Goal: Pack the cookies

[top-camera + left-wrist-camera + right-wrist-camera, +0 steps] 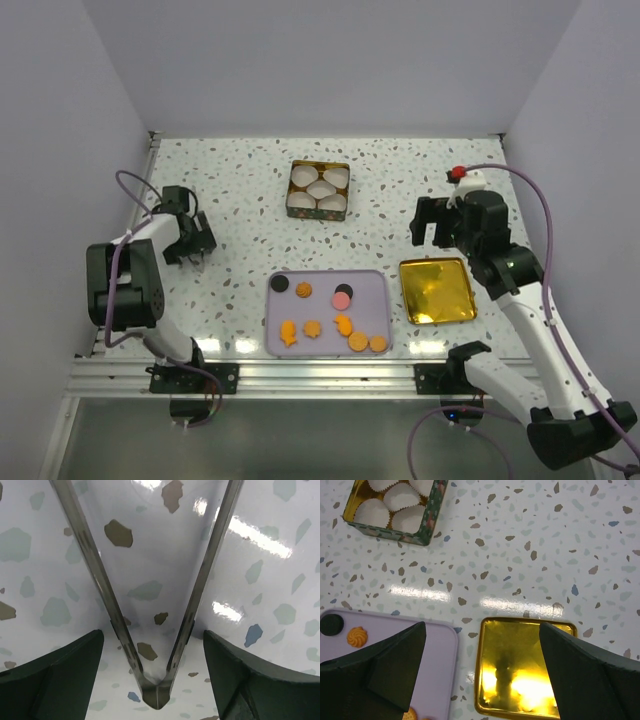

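A white-walled booth encloses a glossy speckled terrazzo table (240, 190). Toward the back stands an open square tin (293, 190) filled with white fluted paper cups (321, 187). Nearer the arms lies a lavender tray (370, 290), and just to its right a shiny gold lid (436, 290) lies flat on the table.

All the cookies (357, 341) are on the tray. A black round (280, 283) and an orange one (304, 291) lie at its far left. A pink round (341, 300) lies mid-tray, touching another dark one. Several orange-tan pieces are spread along the near edge. None sits in the tin.

The left arm folds up from its base to a raised elbow, then reaches back along the table's left side, with the left gripper (188, 245) angled down low over the surface. Its wrist view shows a pair of metal tongs (102, 580) running between the dark fingers (75, 665), hinge end farthest from the camera. The jaws are spread wide astride the tongs, with a thin strip of table showing on each side, so nothing is gripped.

The right arm sweeps out to the right and bends back inward. It carries the right gripper (435, 225) above the table beyond the gold lid. Its jaws gape fully apart and hold nothing, and its camera looks down on the lid, the tray corner and the tin.
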### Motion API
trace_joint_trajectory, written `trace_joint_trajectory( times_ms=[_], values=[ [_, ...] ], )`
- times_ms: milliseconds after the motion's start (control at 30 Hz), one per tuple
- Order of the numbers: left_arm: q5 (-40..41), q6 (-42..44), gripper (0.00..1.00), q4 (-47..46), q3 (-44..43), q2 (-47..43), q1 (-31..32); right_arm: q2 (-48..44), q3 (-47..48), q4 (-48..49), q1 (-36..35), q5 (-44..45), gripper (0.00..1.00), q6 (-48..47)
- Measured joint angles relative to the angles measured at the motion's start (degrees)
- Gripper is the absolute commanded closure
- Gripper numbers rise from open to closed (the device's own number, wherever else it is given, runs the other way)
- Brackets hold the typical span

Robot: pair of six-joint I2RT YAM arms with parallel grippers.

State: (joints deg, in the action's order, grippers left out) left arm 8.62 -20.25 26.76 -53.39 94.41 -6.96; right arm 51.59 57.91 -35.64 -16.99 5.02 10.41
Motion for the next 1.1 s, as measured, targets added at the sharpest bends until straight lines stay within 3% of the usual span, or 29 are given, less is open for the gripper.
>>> trace_joint_trajectory(
  times_ms=[167,400,733,900,1100],
  values=[
    [-0.26,-0.22,0.25,-2.08,-1.75,2.10,-0.09,1.40,0.66,0.13,-1.27,0.04,0.01,-0.68],
    [0.22,-0.15,0.54,-3.23,-2.45,2.93,-0.09,2.14,0.90,0.11,-2.64,1.03,0.01,-1.75],
    [1.07,-0.13,0.56,5.86,-9.75,0.81,1.66,2.21,2.73,0.07,-3.63,-1.18,0.01,2.01],
    [1.60,-0.24,0.56,10.27,-18.12,-4.13,5.09,2.47,5.25,0.02,-3.74,-3.98,0.01,7.78],
    [2.19,-1.68,0.60,15.69,-21.70,-11.34,12.07,2.62,5.64,0.68,-3.76,-9.84,0.01,12.92]
  ],
)
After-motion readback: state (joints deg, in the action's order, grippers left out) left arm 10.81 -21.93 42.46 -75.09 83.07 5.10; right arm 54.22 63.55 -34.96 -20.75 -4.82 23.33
